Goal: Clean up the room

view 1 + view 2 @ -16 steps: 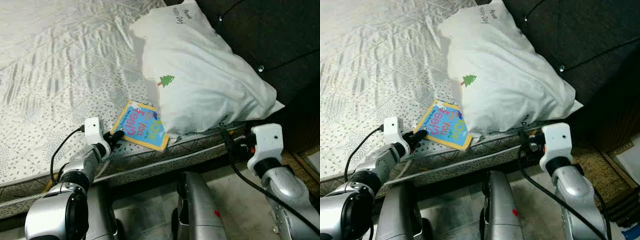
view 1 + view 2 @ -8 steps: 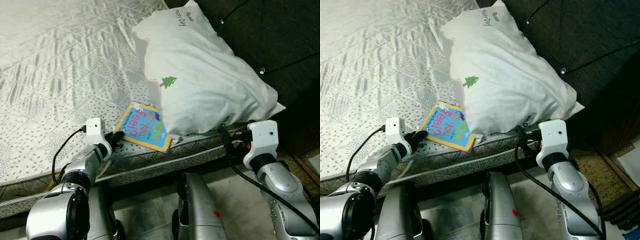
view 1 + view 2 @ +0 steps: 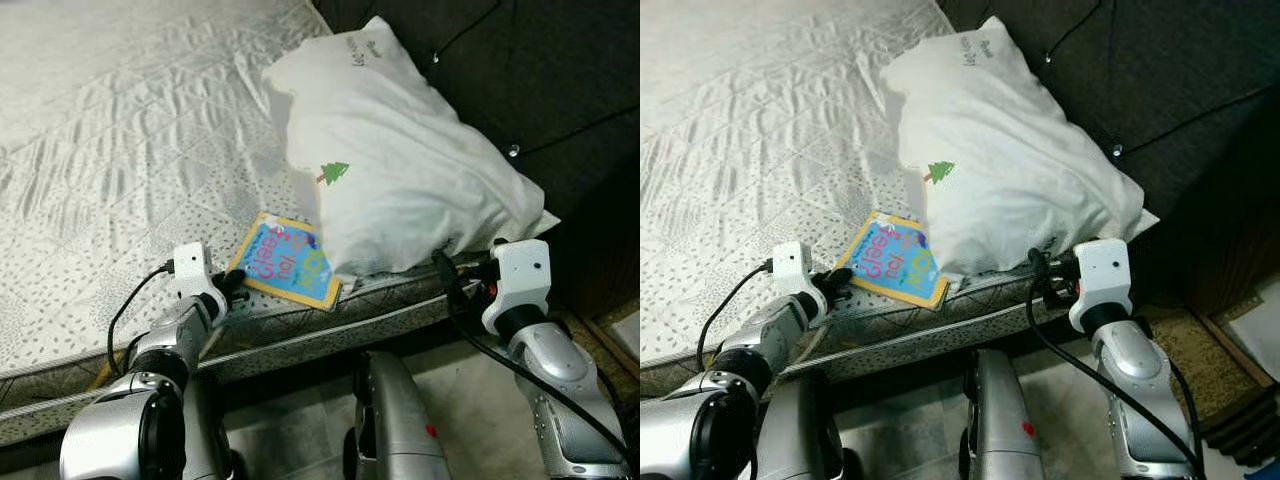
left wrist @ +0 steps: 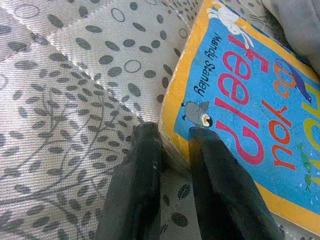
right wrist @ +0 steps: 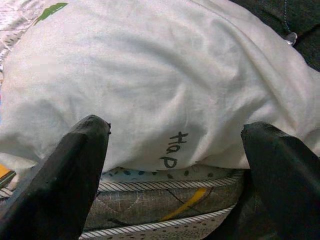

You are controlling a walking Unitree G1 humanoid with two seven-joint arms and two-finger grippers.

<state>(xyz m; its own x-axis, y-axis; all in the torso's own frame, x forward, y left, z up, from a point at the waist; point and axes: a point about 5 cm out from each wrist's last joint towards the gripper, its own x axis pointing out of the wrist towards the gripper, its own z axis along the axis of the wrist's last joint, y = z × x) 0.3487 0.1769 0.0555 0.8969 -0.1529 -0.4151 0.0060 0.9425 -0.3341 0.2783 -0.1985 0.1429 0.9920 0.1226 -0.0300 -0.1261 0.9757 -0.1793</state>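
Left gripper (image 4: 172, 137) now pinching "feel" book (image 4: 250, 115) corner (auth. Mandy Stanley)

Showing the bedding and surroundings beyond the clutter.
Spreading wide as a pale quilted mattress (image 3: 120, 150), wrinkling across its top and carrying a dotted leaf print along its near side edge (image 3: 300, 335); backing onto a dark tufted headboard (image 3: 570, 70) studded with a shiny button (image 3: 513, 151); giving way below to a light tiled floor (image 3: 470, 400) and a brownish mat (image 3: 1170, 330) lying beside the bed.
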